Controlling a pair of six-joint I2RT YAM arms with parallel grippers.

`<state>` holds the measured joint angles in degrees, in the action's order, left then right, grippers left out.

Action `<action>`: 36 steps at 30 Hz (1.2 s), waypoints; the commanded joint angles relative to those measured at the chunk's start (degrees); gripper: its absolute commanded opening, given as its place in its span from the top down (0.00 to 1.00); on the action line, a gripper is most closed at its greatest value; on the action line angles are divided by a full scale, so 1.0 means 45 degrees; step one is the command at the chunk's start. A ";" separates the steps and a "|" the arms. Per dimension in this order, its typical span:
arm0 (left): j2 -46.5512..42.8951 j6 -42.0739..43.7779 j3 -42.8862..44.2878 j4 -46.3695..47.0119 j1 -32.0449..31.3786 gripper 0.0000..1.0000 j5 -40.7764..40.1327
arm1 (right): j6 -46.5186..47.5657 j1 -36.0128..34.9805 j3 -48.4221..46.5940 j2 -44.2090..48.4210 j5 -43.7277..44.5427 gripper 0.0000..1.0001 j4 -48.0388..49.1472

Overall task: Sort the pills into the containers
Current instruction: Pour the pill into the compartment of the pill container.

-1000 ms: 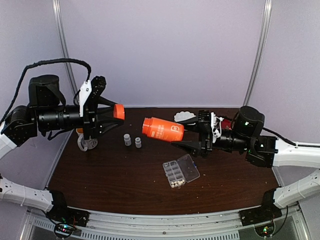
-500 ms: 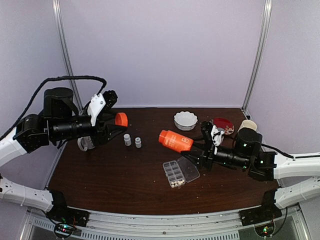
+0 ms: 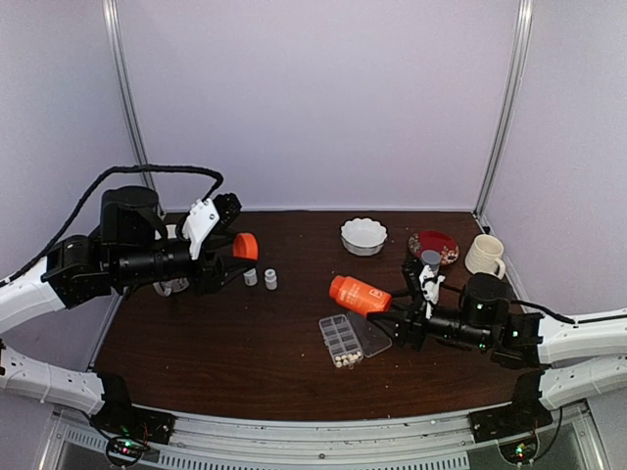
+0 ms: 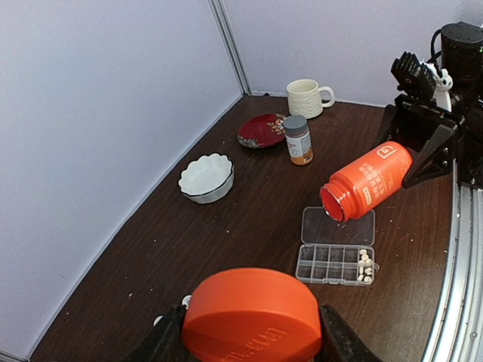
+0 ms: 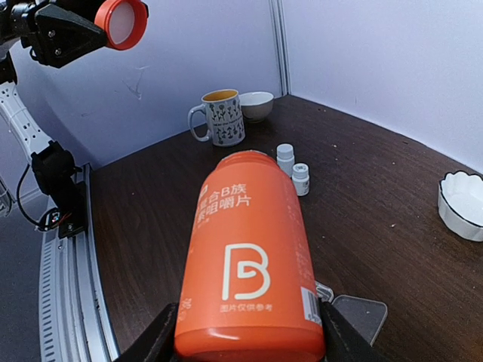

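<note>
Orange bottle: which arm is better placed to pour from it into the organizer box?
Right, probably. The right gripper holds the open orange bottle tilted, its mouth close by the organizer box. The left gripper holds only the orange cap, far from the box.

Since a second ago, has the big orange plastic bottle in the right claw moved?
Yes. The orange bottle came down and nearer, toward the clear plastic organizer box, which stayed put.

An organizer box [image 3: 340, 338] lies mid-desk [image 3: 216, 362], its lid [image 3: 372, 333] open flat to its right. The box's nearest cells [image 3: 342, 359] hold pills [image 4: 364, 265]. A large bottle [image 3: 359, 294] tilts just above its far end. Behind the box sits a bowl [image 3: 363, 236]. Behind and right are a plate [image 3: 441, 241], a capped bottle [image 3: 430, 262] and a mug [image 3: 484, 255]. Behind and left stand two tiny bottles [image 3: 250, 275]. Farther left, a bottle cap [image 3: 245, 246] is held raised.
</note>
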<state>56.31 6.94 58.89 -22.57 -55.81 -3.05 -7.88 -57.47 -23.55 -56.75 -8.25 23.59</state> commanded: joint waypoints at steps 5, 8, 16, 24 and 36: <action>-0.0081 -0.0308 -0.0550 0.1277 0.0083 0.89 0.0046 | -0.0030 -0.0021 0.1623 0.0899 -0.0282 1.00 0.1426; -0.0052 -0.0369 -0.0640 0.1439 0.0081 0.89 0.0104 | -0.0186 -0.0021 0.1808 0.1098 0.0143 1.00 0.1024; 0.0139 -0.0450 -0.0656 0.1558 0.0083 0.89 0.0244 | -0.0462 0.0094 0.2227 0.0771 -0.1180 1.00 0.1262; 0.0343 -0.0602 -0.0605 0.1495 0.0080 0.88 -0.0090 | -0.1173 0.0154 0.3047 0.0464 -0.1316 1.00 0.2111; 0.1039 -0.1489 -0.0601 0.1623 0.0080 0.89 -0.0582 | -0.1851 0.0145 0.3214 -0.0175 -0.0793 1.00 0.1557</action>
<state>60.51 2.68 56.38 -19.31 -55.81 -4.16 -15.09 -57.08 -8.95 -56.51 -13.67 30.00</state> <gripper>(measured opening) 0.525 0.539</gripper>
